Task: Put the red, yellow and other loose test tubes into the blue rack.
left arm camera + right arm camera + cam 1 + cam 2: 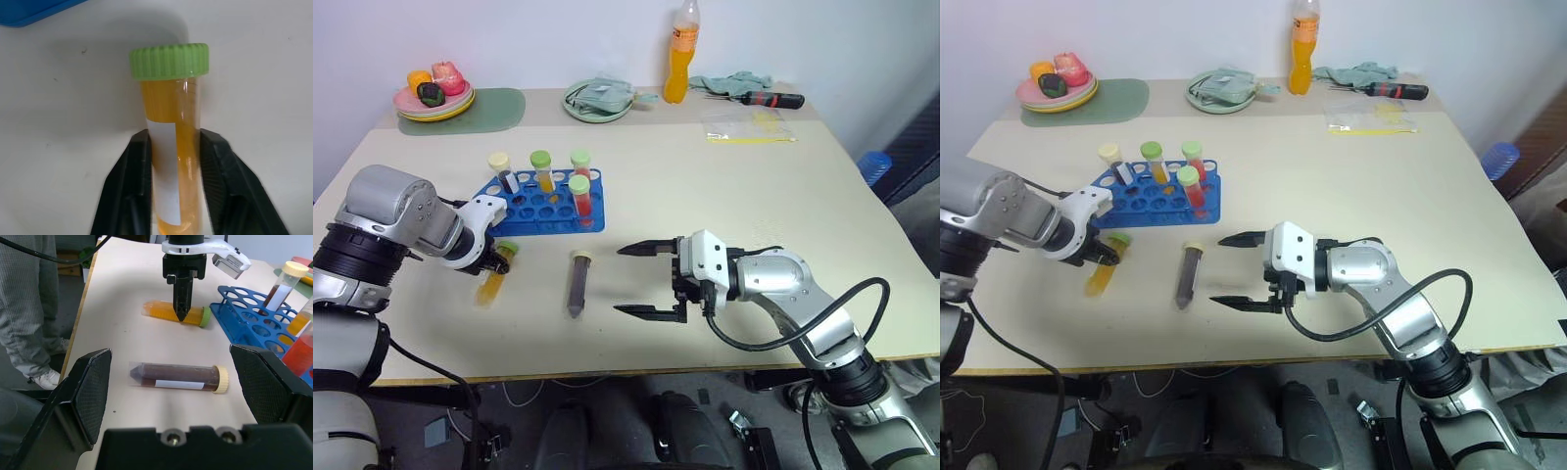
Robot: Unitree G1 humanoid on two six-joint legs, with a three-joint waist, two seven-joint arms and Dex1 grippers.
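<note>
The blue rack (538,217) stands left of the table's middle. Upright in it are a cream-capped dark tube (501,168), a green-capped yellow tube (542,168) and two green-capped red tubes (578,196). In front of the rack a yellow tube (492,285) with green cap and white label lies flat. My left gripper (176,139) points down, shut on its body near the cap. A dark brown tube (578,286) with cream cap lies loose to its right. My right gripper (620,280) is open just right of it, fingers level and aimed at it, apart from it.
At the table's back stand an orange drink bottle (680,54), a green plate (597,100) holding a cloth, stacked plates with toy fruit (434,96), a screwdriver (769,99) and a clear bag (749,125). A person (24,308) stands beside the table.
</note>
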